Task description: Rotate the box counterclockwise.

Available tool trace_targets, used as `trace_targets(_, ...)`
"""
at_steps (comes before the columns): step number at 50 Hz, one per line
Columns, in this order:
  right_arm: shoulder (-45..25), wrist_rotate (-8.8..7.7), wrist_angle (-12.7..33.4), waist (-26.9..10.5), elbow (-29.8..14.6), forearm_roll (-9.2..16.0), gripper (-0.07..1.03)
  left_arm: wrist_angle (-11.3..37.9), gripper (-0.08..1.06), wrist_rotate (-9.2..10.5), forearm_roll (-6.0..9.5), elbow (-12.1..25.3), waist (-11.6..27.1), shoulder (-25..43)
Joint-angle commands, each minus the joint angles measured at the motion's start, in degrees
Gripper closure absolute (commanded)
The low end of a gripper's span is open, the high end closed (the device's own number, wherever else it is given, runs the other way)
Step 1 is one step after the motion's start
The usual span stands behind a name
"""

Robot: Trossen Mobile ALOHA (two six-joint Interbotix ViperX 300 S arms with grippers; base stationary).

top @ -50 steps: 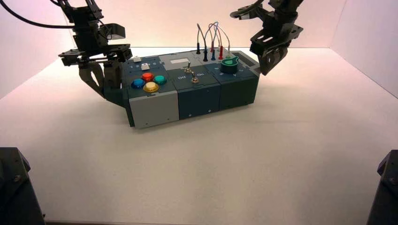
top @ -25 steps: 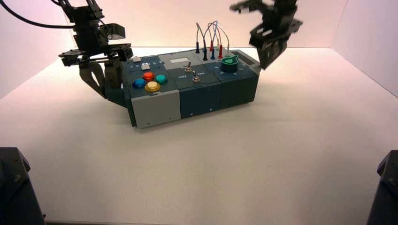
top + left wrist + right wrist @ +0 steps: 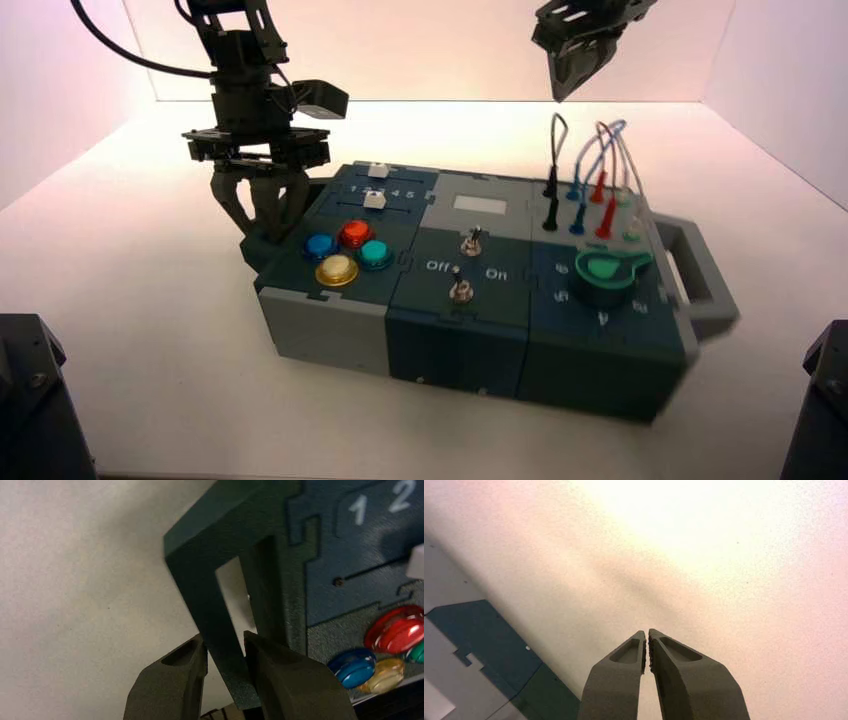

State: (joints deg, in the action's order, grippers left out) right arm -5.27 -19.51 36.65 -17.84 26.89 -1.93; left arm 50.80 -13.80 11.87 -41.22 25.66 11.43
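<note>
My left hand (image 3: 225,652) is spread around the dark end handle (image 3: 207,615) of the box (image 3: 465,290), one finger on either side of its bar. The box sits at a slant on the surface (image 3: 220,400), and my right hand (image 3: 562,95) is raised beyond its far side, fingers nearly together.

A: What's seen of the table (image 3: 180,400)?
B: Pale, smooth top. A few tiny dark specks are shown in both wrist views. Brighter light is spread across the far part.
A: Load?
B: One item: the dark teal and grey box (image 3: 460,352). It's set across the middle, at an angle; its right end is placed nearer the robot than its left.
A: Any tabletop visible through it?
B: Yes, a strip is framed by the left end handle (image 3: 202,605).
A: Shading?
B: A faint dark band is cast on the top, right wrist view.
</note>
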Motion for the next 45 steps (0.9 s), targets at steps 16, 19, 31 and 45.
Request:
trace_targets(16, 7.8, 2.2, 1.1, -0.1, 4.2, 0.5, 0.93, -4.4, 0.79, 5.01, -1.14, 5.1, -0.4, 2.0)
trace_targets(19, 9.0, 2.81, 1.3, -0.1, 4.7, 0.5, 0.93, -5.4, 0.86, 6.06, -1.14, 5.2, -0.4, 2.2)
trace_targets(31, 13.3, 4.31, 3.1, -0.1, 6.9, 0.4, 0.95, -9.8, 1.01, 10.02, -0.7, 5.0, -2.9, 2.2)
trace_targets(45, 15.1, 5.54, 3.4, -0.1, 10.1, 0.4, 0.95, -12.2, 1.01, 11.16, 1.41, 7.6, -9.2, 2.7)
